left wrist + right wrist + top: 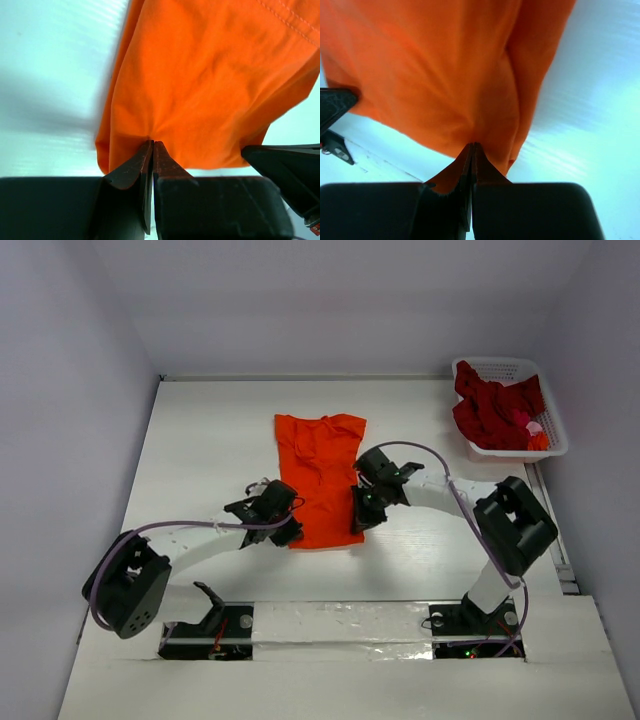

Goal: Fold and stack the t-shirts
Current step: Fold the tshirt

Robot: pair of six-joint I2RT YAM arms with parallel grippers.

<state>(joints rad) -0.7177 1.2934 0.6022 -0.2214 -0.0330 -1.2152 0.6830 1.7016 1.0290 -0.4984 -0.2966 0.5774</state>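
A bright orange t-shirt (320,475) lies lengthwise on the white table, neck end toward the back wall. My left gripper (287,531) is at its near left corner and my right gripper (359,521) at its near right edge. Seen from the left wrist, the left gripper (152,143) is shut, pinching the orange cloth (210,80), which puckers at the tips. From the right wrist, the right gripper (472,145) is likewise shut on the orange cloth (430,70). A dark red t-shirt (492,408) lies crumpled in the basket.
The white lattice basket (500,365) stands at the back right corner, with small pink and orange cloth pieces (534,430) beside the red shirt. White walls close in the table at the left, back and right. Both arm bases sit on the near edge.
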